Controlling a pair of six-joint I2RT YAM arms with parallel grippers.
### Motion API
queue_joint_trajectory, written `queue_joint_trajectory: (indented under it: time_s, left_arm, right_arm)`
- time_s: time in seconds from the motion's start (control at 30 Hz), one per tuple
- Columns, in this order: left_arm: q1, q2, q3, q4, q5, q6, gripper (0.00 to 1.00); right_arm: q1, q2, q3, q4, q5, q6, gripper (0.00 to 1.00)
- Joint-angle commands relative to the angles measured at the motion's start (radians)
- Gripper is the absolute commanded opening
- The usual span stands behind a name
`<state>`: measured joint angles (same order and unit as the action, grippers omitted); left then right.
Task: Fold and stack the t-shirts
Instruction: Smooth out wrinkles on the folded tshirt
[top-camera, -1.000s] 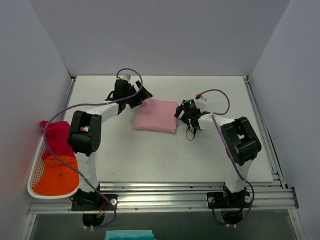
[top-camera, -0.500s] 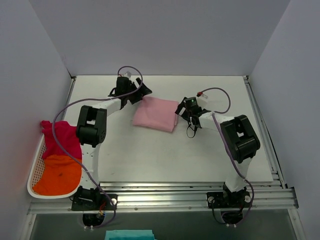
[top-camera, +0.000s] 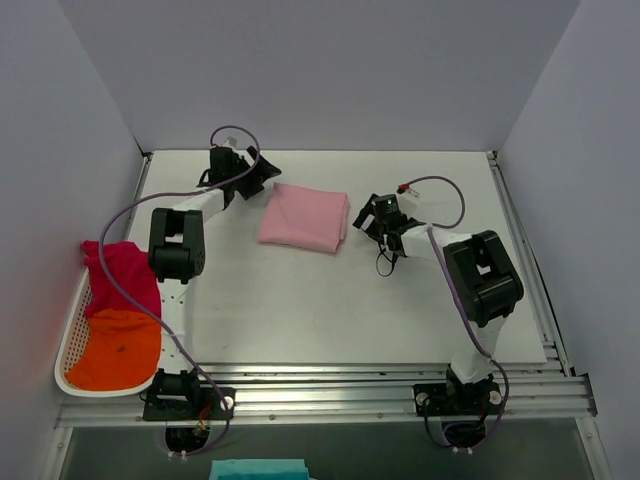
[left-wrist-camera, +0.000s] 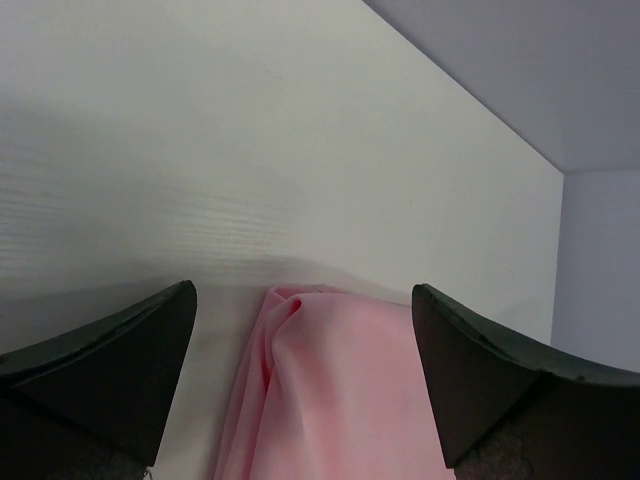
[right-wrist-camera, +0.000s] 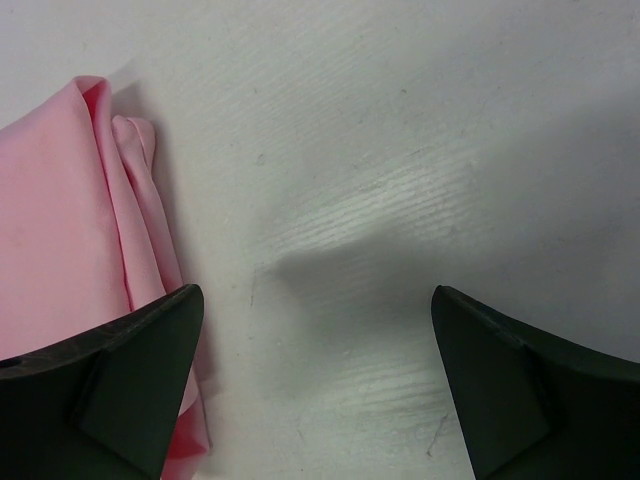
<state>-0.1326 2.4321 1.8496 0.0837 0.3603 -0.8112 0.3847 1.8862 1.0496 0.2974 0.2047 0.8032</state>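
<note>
The left gripper (left-wrist-camera: 303, 295) is open wide and holds nothing. It sits just off the far left corner of the light pink shirt (top-camera: 305, 218). A second ago it was right at that corner, so it has backed away to the left.

The right gripper (right-wrist-camera: 315, 292) is open wide too, with only bare table (top-camera: 330, 310) between its fingers. It is just to the right of the pink shirt's right edge, close but not touching. A second ago it was up against that edge, but the shirt has slid away from it.

The pink shirt lies flat on the table between the two grippers, folded into a small neat shape. It has slid a little to the left and away from the arms.

Far to the left of the pink shirt is a white basket (top-camera: 62, 350). The magenta-red shirt (top-camera: 120, 275) and the orange shirt (top-camera: 115, 350) lie in it, not folded yet.

I think the pink shirt is done. It looks like a shirt from the basket comes next.
</note>
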Motion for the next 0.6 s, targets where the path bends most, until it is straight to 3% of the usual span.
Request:
queue_joint_trajectory:
  time_s: [0.0,0.17,0.33,0.57]
  left_arm:
    - [0.031,-0.08,-0.032,0.122,0.1,-0.064,0.98]
    - [0.059,-0.191,-0.088,0.077,0.085,-0.042,0.98]
    - [0.065,-0.249,-0.226,0.122,0.075,-0.039,0.98]
    - [0.083,-0.31,-0.343,0.163,0.085,-0.037,0.98]
  right_arm:
    - [0.003,-0.065,-0.048,-0.011,-0.027,0.008,0.94]
    - [0.051,-0.137,-0.1,0.118,-0.17,0.016,0.93]
    - [0.086,-0.098,-0.085,0.271,-0.338,0.046,0.93]
    - [0.125,0.004,-0.005,0.278,-0.369,0.077,0.91]
